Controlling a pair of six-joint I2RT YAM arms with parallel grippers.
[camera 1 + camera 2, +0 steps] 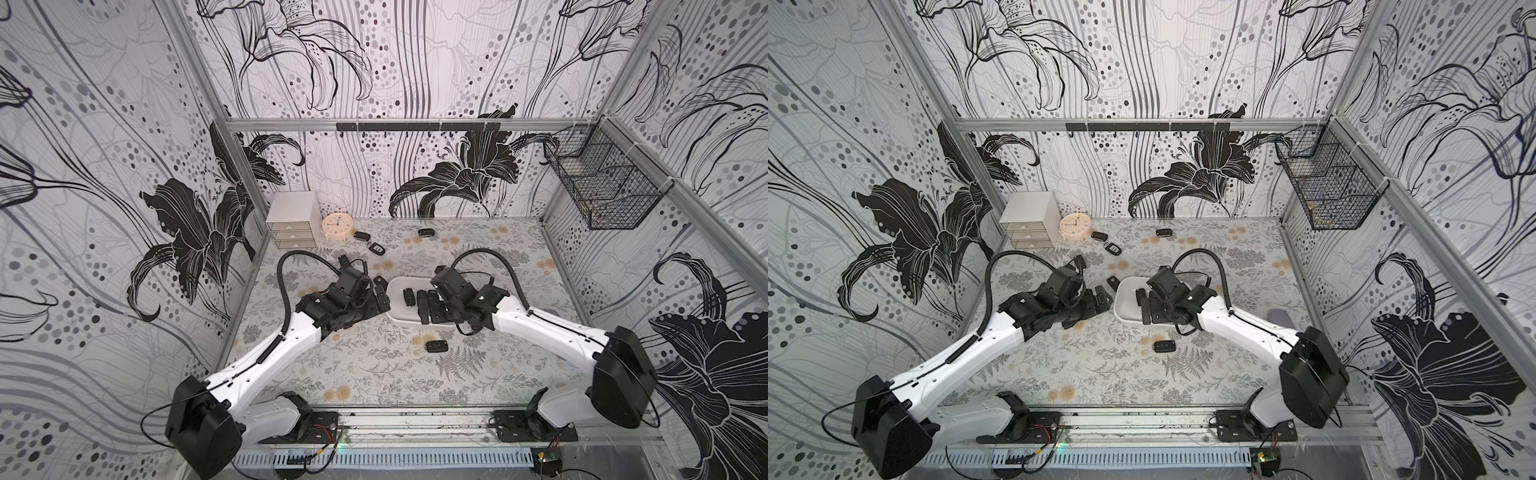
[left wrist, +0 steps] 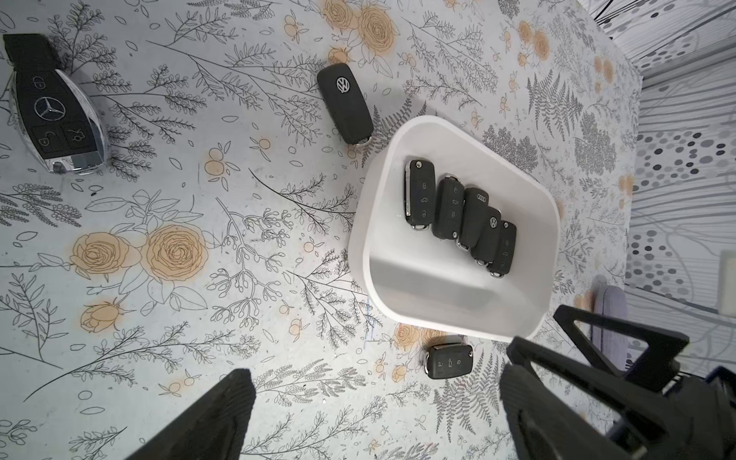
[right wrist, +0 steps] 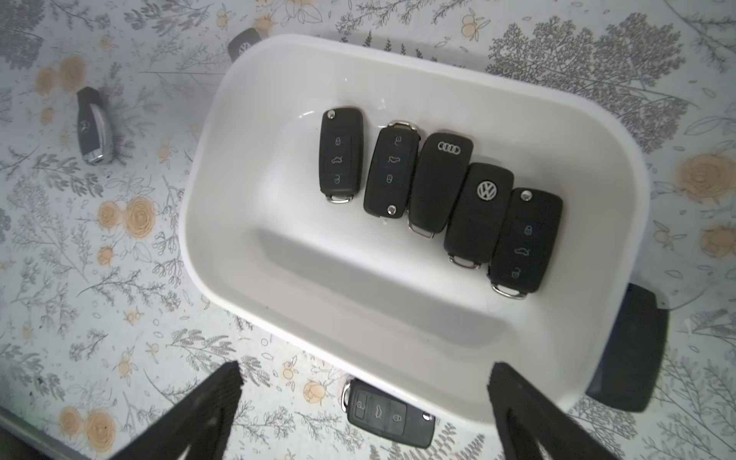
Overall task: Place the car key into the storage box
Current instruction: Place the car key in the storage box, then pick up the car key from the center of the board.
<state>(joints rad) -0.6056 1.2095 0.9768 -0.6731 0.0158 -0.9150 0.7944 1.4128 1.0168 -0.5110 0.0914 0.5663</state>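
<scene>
The white storage box (image 1: 397,286) (image 1: 1124,300) sits mid-table with several black car keys (image 3: 438,191) (image 2: 458,215) lying in a row inside. My right gripper (image 3: 365,370) (image 1: 430,309) hangs over the box, open and holding nothing. My left gripper (image 2: 374,370) (image 1: 380,300) is just left of the box, open over bare table. One car key (image 3: 388,414) (image 2: 449,361) (image 1: 436,345) lies on the table just in front of the box's near wall. A VW key (image 2: 345,104) and a Mercedes key (image 2: 55,119) (image 3: 92,127) lie left of the box.
Three more keys (image 1: 362,236) (image 1: 376,247) (image 1: 426,232) lie at the back near a peach clock (image 1: 337,227) and a white drawer cabinet (image 1: 293,222). A black wire basket (image 1: 598,187) hangs on the right wall. A grey-purple pad (image 1: 1280,319) lies right of the box.
</scene>
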